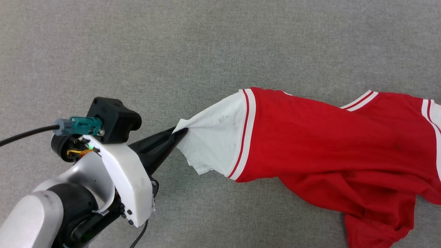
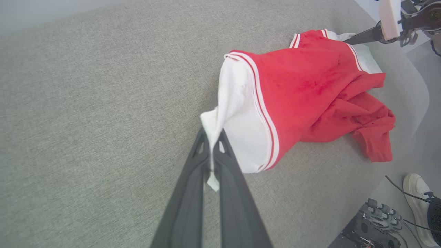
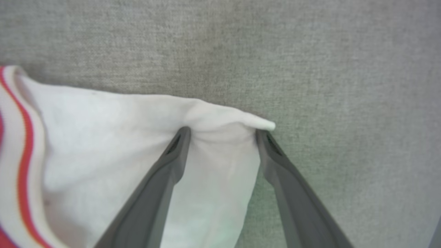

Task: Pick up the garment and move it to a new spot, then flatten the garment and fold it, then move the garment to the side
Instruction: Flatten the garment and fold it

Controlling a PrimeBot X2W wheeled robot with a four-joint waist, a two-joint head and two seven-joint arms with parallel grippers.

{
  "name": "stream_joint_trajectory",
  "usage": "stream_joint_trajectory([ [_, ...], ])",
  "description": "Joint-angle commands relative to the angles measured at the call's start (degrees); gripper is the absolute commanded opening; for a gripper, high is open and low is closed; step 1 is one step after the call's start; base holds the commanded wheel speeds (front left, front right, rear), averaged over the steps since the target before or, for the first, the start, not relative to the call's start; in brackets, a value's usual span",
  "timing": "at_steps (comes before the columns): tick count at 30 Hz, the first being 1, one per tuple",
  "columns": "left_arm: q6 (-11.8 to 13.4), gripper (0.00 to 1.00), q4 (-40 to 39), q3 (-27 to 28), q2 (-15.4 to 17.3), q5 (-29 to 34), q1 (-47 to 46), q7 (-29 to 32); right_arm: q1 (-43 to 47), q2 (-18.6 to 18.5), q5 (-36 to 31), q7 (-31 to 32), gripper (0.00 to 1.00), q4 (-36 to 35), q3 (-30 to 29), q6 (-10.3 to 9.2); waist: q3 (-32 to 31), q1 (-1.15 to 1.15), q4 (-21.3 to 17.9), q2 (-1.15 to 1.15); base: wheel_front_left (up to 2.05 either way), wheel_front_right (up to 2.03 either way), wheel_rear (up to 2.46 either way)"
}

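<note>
The garment (image 1: 330, 137), a red shirt with white sleeves and red-and-white stripe trim, lies stretched across the grey cloth surface, with its lower part bunched at the right. My left gripper (image 1: 180, 132) is shut on the edge of one white sleeve (image 2: 237, 113) and pulls it into a taut point; in the left wrist view this gripper (image 2: 211, 137) pinches a thin fold. My right gripper (image 3: 222, 133) is open, with its fingers astride the corner of the other white sleeve (image 3: 137, 144). It also shows as the right gripper (image 2: 345, 41) at the garment's far end.
The grey cloth surface (image 1: 137, 44) spreads wide to the left and behind the garment. Its rounded edge (image 2: 422, 103) runs along the right of the left wrist view. Past that edge are a person's white shoe (image 2: 417, 193) and dark equipment (image 2: 379, 220) on the floor.
</note>
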Motion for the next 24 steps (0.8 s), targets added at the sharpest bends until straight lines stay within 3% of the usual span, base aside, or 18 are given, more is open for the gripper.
stream_joint_trajectory([
  [1, 0.1, 0.00, 0.3, -0.4, -0.3, 0.2, -0.7, -0.3, 4.5, 3.5, 0.8, 0.6, 0.72, 3.5, 3.3, 0.22, 0.0, 0.00, 0.0, 0.00, 0.00, 0.00, 0.00],
  [2, 0.2, 0.00, 0.4, -0.4, -0.4, 0.3, -0.5, -0.4, 5.0, 3.5, 1.0, 0.1, 0.08, 3.8, 3.8, 0.24, -0.1, 0.00, 0.0, 0.00, 0.00, 0.00, 0.00],
  [3, 0.3, 0.00, 0.7, -0.4, -0.4, 0.3, -0.3, -0.6, 5.0, 3.4, 1.4, -0.8, 0.00, 3.9, 3.9, 0.24, -0.2, 0.00, -0.1, 0.00, 0.00, 0.00, 0.00],
  [13, 1.1, 0.00, 3.8, 2.5, 0.7, 1.7, 2.2, -4.2, -0.7, -1.4, 3.1, -13.4, 0.00, 1.3, 5.3, 0.08, -6.8, 0.00, -3.3, 0.00, 0.00, 0.00, 0.00],
  [24, 3.0, 0.00, 2.8, 11.4, 3.0, 2.2, 4.3, -10.9, -5.8, -3.5, 9.3, -23.4, 0.00, -6.7, 6.9, 0.08, -16.7, 0.00, -7.3, 0.00, 0.00, 0.00, 0.00],
])
